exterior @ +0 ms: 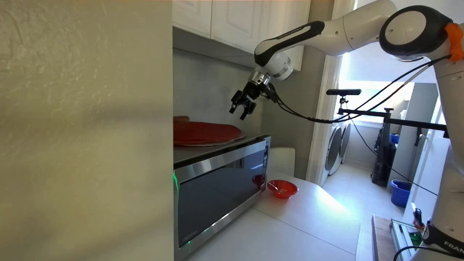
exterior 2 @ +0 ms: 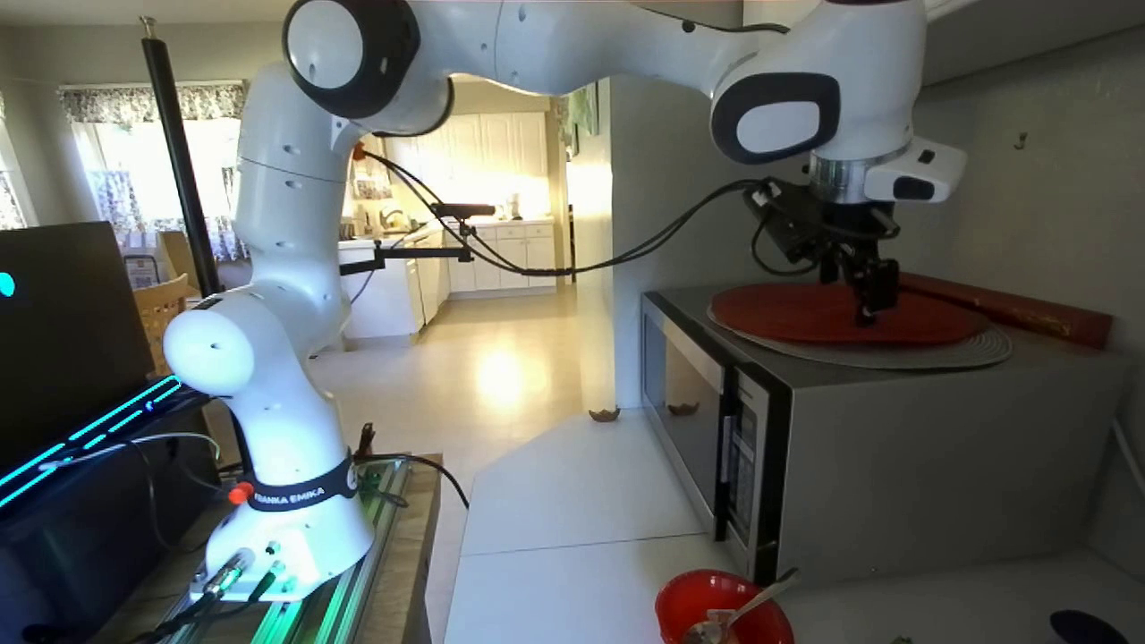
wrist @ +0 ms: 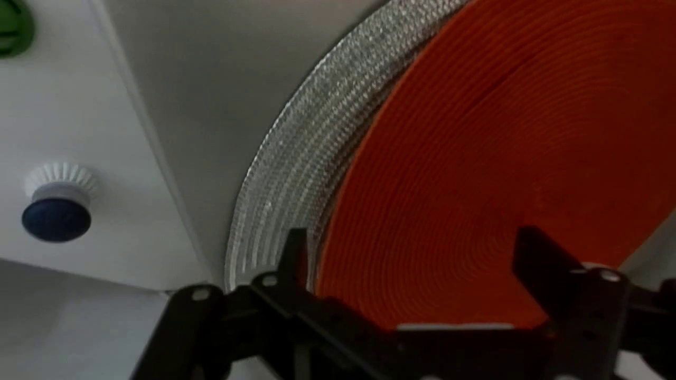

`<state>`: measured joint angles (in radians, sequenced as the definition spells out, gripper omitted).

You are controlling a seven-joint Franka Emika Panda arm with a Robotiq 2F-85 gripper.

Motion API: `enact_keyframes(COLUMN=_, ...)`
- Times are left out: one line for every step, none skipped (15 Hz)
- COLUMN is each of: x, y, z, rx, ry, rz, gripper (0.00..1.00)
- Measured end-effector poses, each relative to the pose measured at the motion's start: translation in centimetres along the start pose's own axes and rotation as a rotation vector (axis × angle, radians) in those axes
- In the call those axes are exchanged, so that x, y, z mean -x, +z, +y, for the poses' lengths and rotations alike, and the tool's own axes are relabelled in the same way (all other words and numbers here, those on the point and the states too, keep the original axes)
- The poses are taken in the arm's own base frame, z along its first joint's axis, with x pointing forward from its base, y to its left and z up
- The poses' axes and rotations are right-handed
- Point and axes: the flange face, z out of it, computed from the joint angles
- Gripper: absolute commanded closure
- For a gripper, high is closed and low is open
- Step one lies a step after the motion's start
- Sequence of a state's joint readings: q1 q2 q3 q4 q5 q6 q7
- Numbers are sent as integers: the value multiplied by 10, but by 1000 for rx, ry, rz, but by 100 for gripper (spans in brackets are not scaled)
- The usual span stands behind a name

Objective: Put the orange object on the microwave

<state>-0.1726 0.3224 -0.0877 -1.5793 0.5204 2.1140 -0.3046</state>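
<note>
The orange object, a large flat red-orange disc, lies flat on a silver woven round mat on top of the microwave. It shows in both exterior views [exterior: 208,133] [exterior 2: 760,313] and fills much of the wrist view [wrist: 449,148]. The microwave is a silver box with a dark glass door [exterior: 221,195]; its grey side shows in an exterior view [exterior 2: 939,474]. My gripper [exterior: 237,113] is open and empty above the disc, apart from it. In an exterior view it overlaps the disc [exterior 2: 856,300]. In the wrist view its fingers [wrist: 413,235] stand wide apart.
A red bowl [exterior: 283,189] with a spoon stands on the white counter beside the microwave. A long red-brown piece [exterior 2: 1020,313] lies at the back of the microwave top by the wall. White cabinets [exterior: 235,23] hang above. A dark blue knob-like thing [wrist: 56,220] stands on the counter.
</note>
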Motion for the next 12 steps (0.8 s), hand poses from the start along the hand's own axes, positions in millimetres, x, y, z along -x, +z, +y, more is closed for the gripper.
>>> enact_keyframes(x=-2, y=-16, z=-5, rx=31, ry=-17, rz=25, gripper=0)
enact_keyframes(x=-3, y=-33, z=-11, rx=62, ry=-29, rz=47, gripper=0)
enact_keyframes(x=-3, y=-51, z=-17, rx=92, ry=-40, rz=68, gripper=0)
enact_keyframes(x=-2, y=-69, z=-23, rx=118, ry=-52, rz=91, gripper=0)
enact_keyframes(x=0, y=-86, z=-29, rx=145, ry=-62, rz=116, gripper=0)
enact_keyframes(x=3, y=-101, z=-34, rx=169, ry=-66, rz=136, gripper=0)
enact_keyframes(x=7, y=-116, z=-40, rx=190, ry=-63, rz=152, gripper=0)
enact_keyframes(x=12, y=-129, z=-44, rx=214, ry=-53, rz=165, gripper=0)
enact_keyframes(x=17, y=-141, z=-46, rx=239, ry=-38, rz=178, gripper=0)
enact_keyframes(x=23, y=-151, z=-47, rx=262, ry=-20, rz=189, gripper=0)
enact_keyframes(x=28, y=-160, z=-47, rx=280, ry=3, rz=200, gripper=0)
enact_keyframes(x=31, y=-165, z=-47, rx=282, ry=8, rz=205, gripper=0)
